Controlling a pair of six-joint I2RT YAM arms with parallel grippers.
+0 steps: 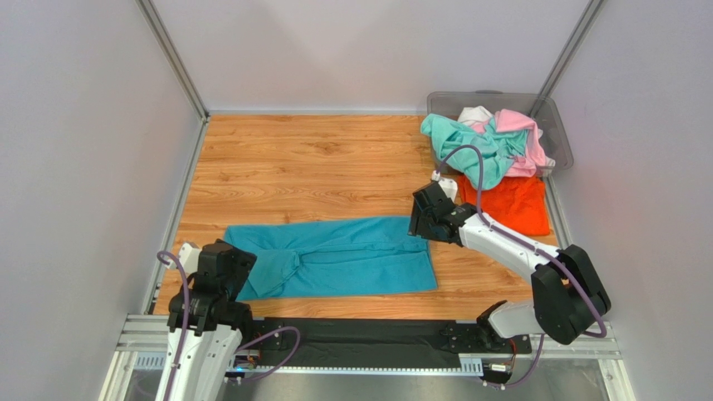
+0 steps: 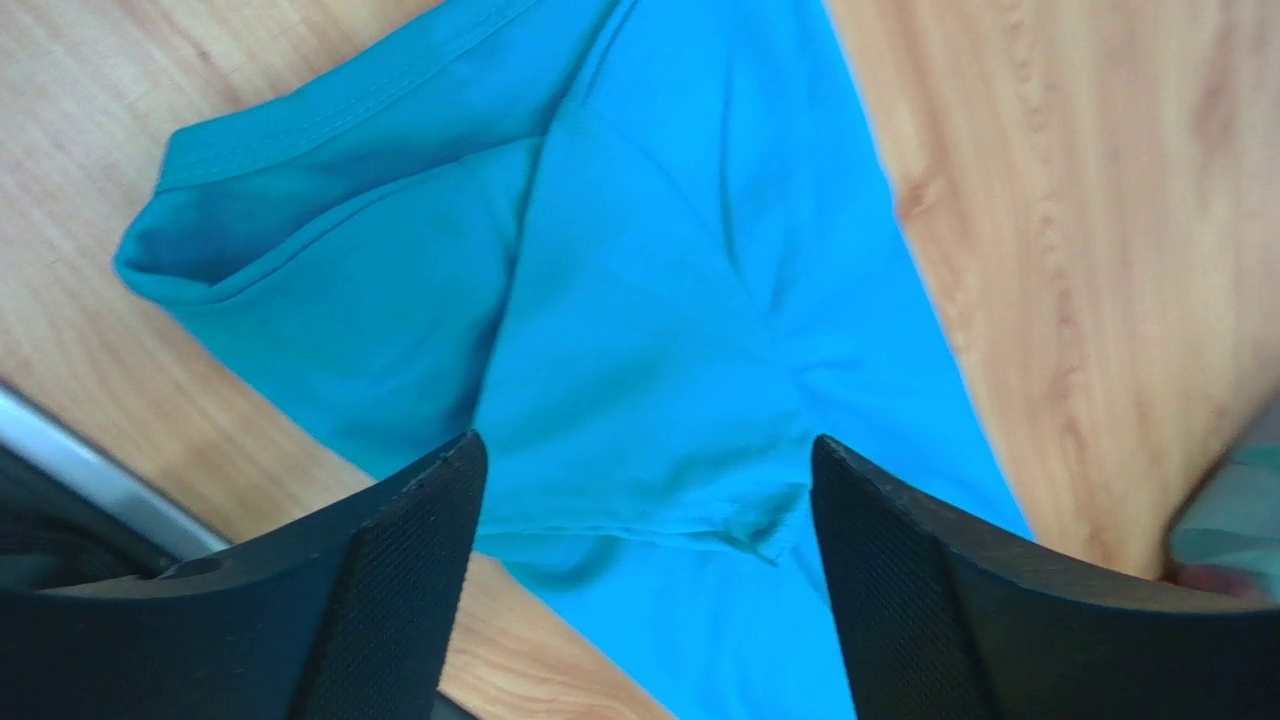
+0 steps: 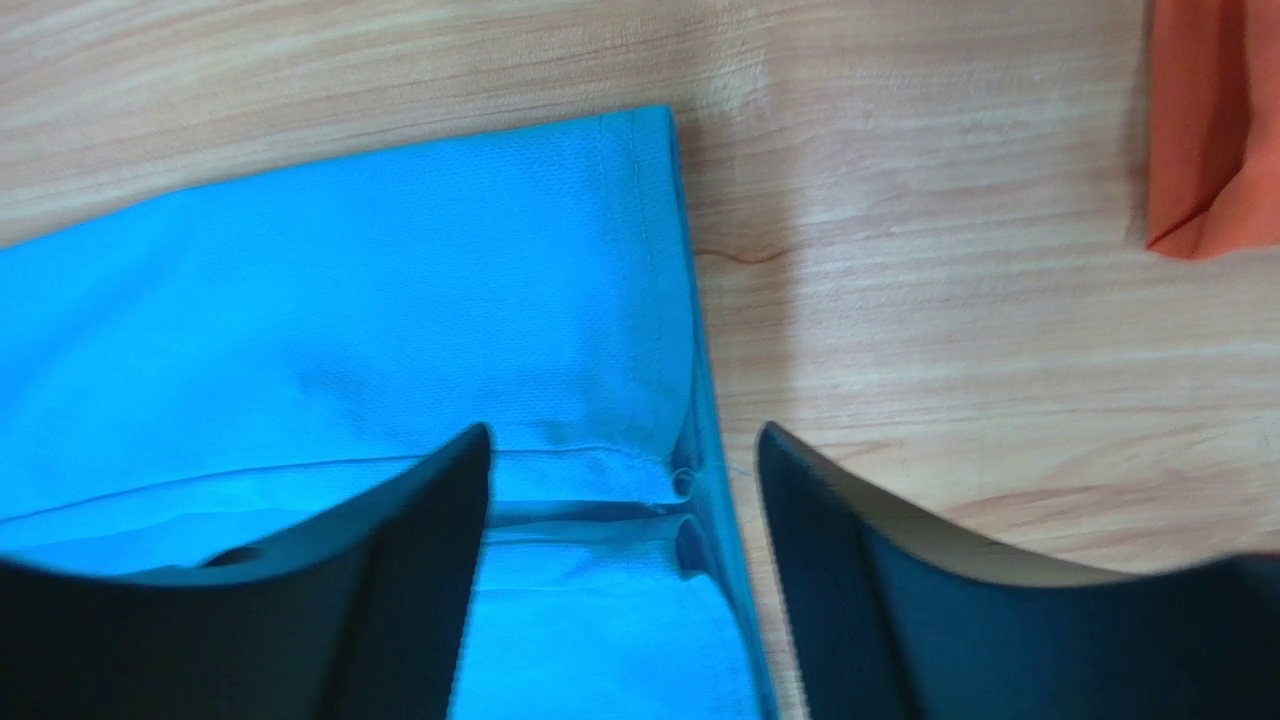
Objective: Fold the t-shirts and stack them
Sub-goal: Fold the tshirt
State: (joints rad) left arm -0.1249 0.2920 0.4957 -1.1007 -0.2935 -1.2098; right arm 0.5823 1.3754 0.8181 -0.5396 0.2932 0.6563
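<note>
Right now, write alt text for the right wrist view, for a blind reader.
The right hand hangs open over the hemmed corner of a folded teal-blue t-shirt lying on a wooden table. An orange t-shirt shows at the upper right edge.

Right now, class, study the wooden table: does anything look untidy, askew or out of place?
Yes. A crumpled heap of mint-green, pink and white cloth t-shirts spills over the rim of the grey translucent plastic bin at the far right. The teal-blue cloth t-shirt is bunched and creased at its left end, not flat.
</note>
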